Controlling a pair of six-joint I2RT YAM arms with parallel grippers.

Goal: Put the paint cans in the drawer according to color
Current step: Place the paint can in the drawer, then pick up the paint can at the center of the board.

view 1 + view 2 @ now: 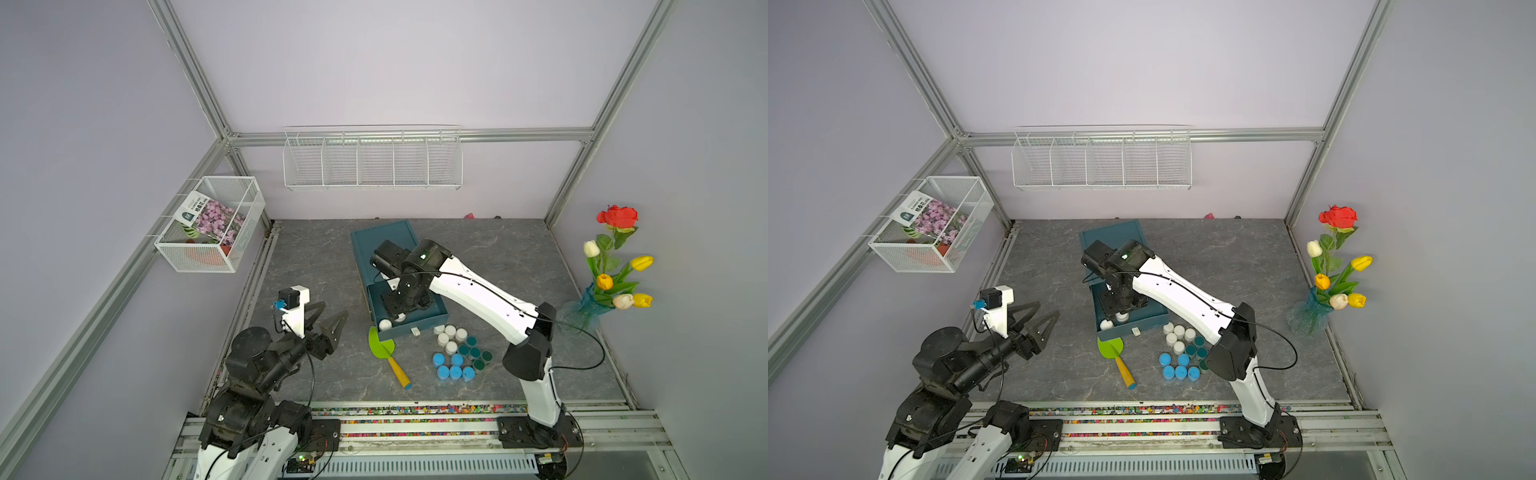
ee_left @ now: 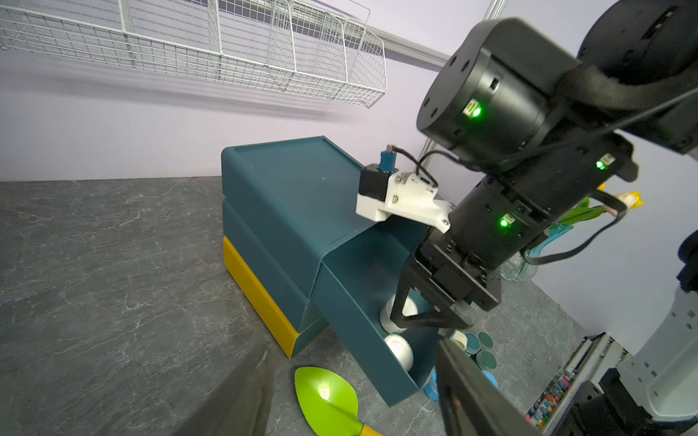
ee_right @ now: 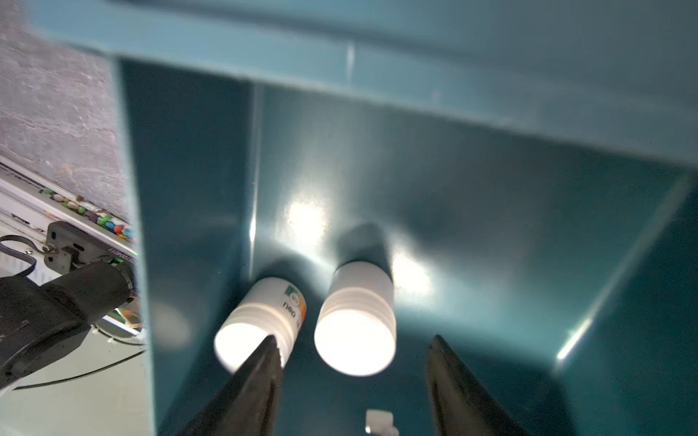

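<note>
Right claw: the right gripper [image 3: 354,341] reaches down into the pulled-out drawer [image 1: 432,325], jaws apart, straddling an upright white can [image 3: 355,321] with a gap on each side.
Left claw: the left gripper [image 1: 328,318] hovers over open table left of the drawer, jaws apart.
Drawer edges: a second white can [image 3: 260,313] stands just beside the first, in the drawer's near-left corner. One finger tip overlaps it in the right wrist view; whether it touches I cannot tell.
Open room: the drawer floor to the right of the two cans is bare up to the right wall.
Cans on table: white cans [image 1: 450,336], dark teal cans [image 1: 474,353] and light blue cans [image 1: 453,368] sit packed together just near-right of the drawer front, below the right forearm.
In the way: the green trowel [image 1: 382,347] lies with its blade just beside the drawer's near-left corner, handle pointing nearer.
Around: the teal cabinet [image 1: 384,237] behind the drawer; the flower vase [image 1: 582,316] at the right edge; the wire rack [image 1: 372,160] on the far wall.
</note>
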